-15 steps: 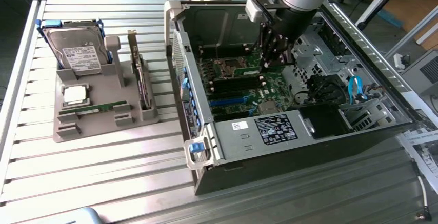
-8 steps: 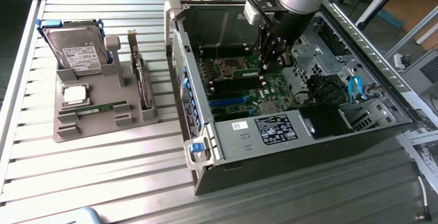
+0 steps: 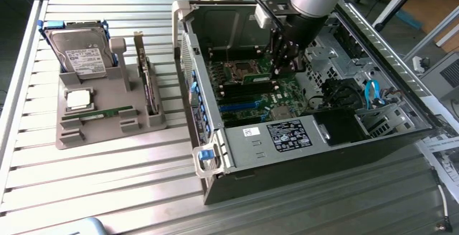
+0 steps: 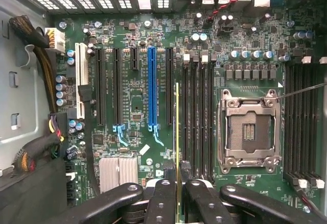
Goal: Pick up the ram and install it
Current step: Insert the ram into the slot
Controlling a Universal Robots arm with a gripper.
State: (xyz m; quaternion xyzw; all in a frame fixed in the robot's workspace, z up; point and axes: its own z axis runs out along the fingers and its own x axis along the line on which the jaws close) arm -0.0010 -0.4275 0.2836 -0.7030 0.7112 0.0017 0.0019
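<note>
My gripper (image 4: 177, 196) is shut on the ram (image 4: 177, 132), a slim green stick seen edge-on as a thin yellow-green line between the black fingers (image 4: 162, 203). It hangs over the motherboard (image 4: 138, 106), just beside the bank of black memory slots (image 4: 199, 122) next to the CPU socket (image 4: 249, 129). In the exterior view the gripper (image 3: 282, 63) reaches down into the open computer case (image 3: 301, 100), near the socket. A second green stick (image 3: 100, 115) lies flat on the grey holder tray (image 3: 107, 133).
The tray at the exterior view's left also carries a hard drive (image 3: 83, 55), a silver CPU chip (image 3: 79, 99) and an upright expansion card (image 3: 147, 82). Another slot bank (image 4: 304, 122) lies beyond the socket. Cable bundles (image 4: 36, 147) run along the case wall.
</note>
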